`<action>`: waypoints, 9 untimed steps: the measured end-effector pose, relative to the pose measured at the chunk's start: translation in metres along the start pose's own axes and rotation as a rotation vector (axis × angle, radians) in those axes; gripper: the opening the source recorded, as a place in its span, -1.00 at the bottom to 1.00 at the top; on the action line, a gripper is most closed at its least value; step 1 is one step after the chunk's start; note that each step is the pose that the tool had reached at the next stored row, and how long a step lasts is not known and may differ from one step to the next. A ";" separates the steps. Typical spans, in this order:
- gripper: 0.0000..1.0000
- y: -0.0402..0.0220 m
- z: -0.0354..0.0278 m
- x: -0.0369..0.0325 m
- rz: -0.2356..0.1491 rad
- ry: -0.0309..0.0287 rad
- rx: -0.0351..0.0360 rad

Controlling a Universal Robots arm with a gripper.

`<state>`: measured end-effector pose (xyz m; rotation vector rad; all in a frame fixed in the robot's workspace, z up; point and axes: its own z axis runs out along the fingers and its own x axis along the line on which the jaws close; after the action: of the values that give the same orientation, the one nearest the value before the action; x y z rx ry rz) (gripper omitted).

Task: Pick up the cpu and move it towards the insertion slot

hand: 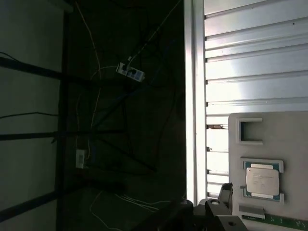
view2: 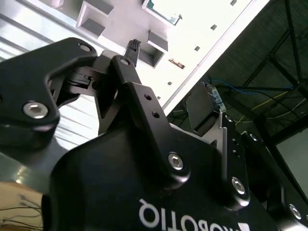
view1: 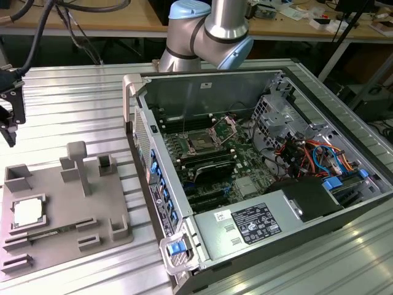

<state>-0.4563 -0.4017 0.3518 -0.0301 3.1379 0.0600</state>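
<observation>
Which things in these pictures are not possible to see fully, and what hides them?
- pincer: cut off by the exterior view's left edge.
- insertion slot: its contacts are too small in the exterior view.
- cpu: underside hidden, as it lies on the grey fixture in the first wrist view.

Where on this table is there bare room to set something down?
Bare ribbed metal table lies behind the grey fixture plate, and at the exterior view's lower right past the open computer case. Crowded: inside the case around the square metal-framed insertion slot.

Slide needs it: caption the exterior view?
Silvery square cpu lies on grey plastic fixture, black gripper apart from it.
</observation>
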 end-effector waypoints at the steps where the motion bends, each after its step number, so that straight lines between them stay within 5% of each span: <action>1: 0.33 -0.0001 0.0019 0.0000 0.000 0.0000 0.0000; 7: 0.33 -0.0018 0.0188 0.0001 0.000 0.0000 0.0000; 9: 0.33 -0.0018 0.0187 0.0001 0.000 0.0002 0.0001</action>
<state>-0.4563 -0.4028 0.3331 -0.0302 3.1381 0.0599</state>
